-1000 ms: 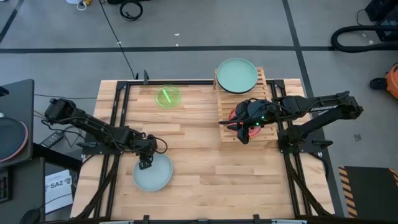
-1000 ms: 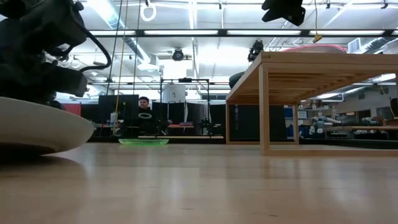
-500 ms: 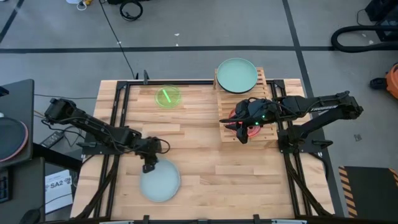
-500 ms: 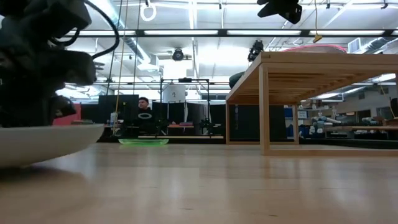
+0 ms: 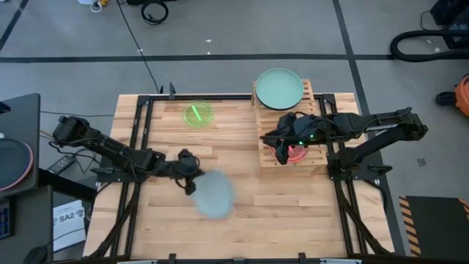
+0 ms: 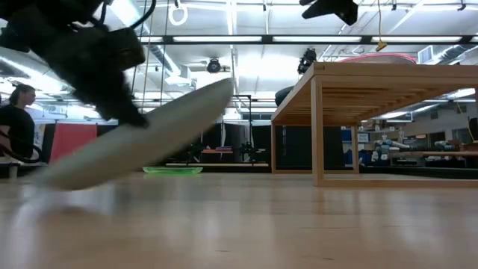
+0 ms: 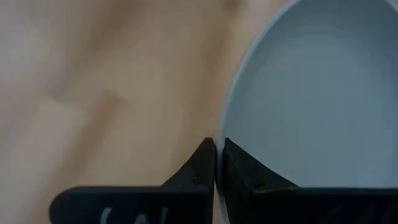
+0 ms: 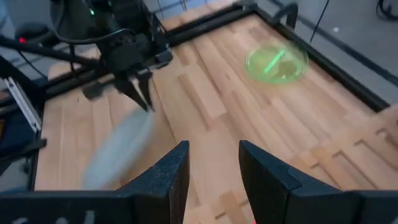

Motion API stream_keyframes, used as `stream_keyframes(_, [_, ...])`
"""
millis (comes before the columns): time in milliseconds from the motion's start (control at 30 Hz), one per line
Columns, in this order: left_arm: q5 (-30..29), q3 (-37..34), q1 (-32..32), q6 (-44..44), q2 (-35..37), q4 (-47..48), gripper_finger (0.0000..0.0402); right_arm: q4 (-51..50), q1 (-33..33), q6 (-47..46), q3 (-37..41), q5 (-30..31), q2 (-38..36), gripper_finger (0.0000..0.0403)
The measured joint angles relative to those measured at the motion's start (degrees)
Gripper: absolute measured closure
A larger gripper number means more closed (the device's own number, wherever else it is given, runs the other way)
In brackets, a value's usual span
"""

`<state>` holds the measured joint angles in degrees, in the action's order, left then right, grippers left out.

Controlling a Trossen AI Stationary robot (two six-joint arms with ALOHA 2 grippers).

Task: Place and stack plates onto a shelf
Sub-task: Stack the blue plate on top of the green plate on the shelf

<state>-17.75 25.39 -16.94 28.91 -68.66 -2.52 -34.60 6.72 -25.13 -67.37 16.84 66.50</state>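
Observation:
My left gripper (image 5: 189, 180) is shut on a pale grey plate (image 5: 214, 195) over the middle of the table; in the low view the plate (image 6: 149, 138) stands steeply tilted. My right gripper (image 5: 279, 152) is open and empty above the near end of the wooden slat shelf (image 5: 314, 99), beside a pink translucent plate (image 5: 295, 152) that lies on the slats. A mint green plate (image 5: 278, 88) lies on the shelf's far end. A green translucent plate (image 5: 197, 114) lies flat on the table at the far left. My left gripper pinches the grey plate's rim (image 7: 219, 144) between its two fingers, one finger (image 7: 200, 167) on the outer side and one (image 7: 249, 179) on the inner side. The plate is tilted, its right edge (image 6: 220, 86) raised; whether its low edge touches the table, I cannot tell.
The shelf (image 6: 358, 75) stands on legs at the table's right, with open room under it. A black frame rail (image 5: 205, 96) runs along the table's far edge. A person (image 6: 16, 127) stands in the room beyond the table.
My left gripper has carried the grey plate from the near left of the table toward its right edge and the middle. The plate, flat on the table before, is now tipped up steeply. My right gripper has stayed open over the shelf.

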Motion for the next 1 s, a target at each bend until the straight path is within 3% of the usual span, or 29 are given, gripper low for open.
stream_keyframes(267, [-33.09, 0.04, 4.58, -7.02, 0.00, -15.98, 0.0385, 7.75, 0.00, 4.80, 0.00, 1.94, 0.00, 0.0259])
stream_keyframes(433, [-45.63, 0.09, 8.13, -18.56, 0.00, -29.07, 0.0385, 13.43, 0.02, 11.00, -0.02, 9.23, 1.77, 0.0259])
stream_keyframes(633, [-48.70, 0.11, 11.73, -29.89, 0.02, -39.88, 0.0385, 25.80, -0.38, 25.39, -0.02, 20.14, 8.52, 0.0259])
stream_keyframes(1000, [-48.66, 0.09, 14.28, -31.13, 0.04, -41.31, 0.0385, 53.49, -2.46, 45.55, 0.00, 30.46, 23.38, 0.0259])
